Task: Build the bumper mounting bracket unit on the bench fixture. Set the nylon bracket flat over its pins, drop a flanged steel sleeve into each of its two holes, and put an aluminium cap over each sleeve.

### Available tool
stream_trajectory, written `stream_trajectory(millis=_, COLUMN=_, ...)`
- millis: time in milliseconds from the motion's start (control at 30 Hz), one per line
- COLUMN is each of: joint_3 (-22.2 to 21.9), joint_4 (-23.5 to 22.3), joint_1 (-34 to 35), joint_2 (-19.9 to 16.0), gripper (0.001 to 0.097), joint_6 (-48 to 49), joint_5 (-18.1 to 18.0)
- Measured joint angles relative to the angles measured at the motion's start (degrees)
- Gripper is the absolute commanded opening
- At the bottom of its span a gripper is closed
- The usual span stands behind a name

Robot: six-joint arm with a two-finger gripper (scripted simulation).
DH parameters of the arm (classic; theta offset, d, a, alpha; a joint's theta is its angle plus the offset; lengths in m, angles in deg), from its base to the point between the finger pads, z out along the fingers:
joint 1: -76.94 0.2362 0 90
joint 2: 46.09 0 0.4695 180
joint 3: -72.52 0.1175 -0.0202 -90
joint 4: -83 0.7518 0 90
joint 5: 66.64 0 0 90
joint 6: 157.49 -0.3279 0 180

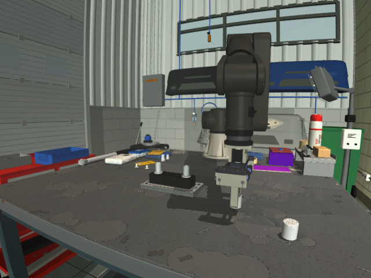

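Observation:
The black nylon bracket (171, 179) lies flat on the grey fixture plate (171, 188) in the middle of the bench, with a flanged steel sleeve standing in its left hole (158, 168) and another in its right hole (186, 171). To the right of the fixture I hold an aluminium cap (235, 202) in my closed gripper (235, 200), low over the bench top. A second aluminium cap (289, 229) stands upright on the bench nearer the front right, apart from my gripper.
The arm's base (216, 140) rises behind the fixture. A torque wrench (99, 158), blue and yellow cards and small parts lie at the far left. A purple box (280, 156) and grey tray (318, 164) sit at the far right. A camera stand (347, 131) marks the right edge.

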State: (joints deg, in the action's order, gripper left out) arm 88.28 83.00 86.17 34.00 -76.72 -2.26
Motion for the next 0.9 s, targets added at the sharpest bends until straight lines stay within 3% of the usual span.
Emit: stream_trajectory(millis=900, joint_3=-0.6, joint_4=0.0, joint_1=0.0, joint_2=1.5, gripper=0.0015, joint_6=0.0, joint_5=2.1)
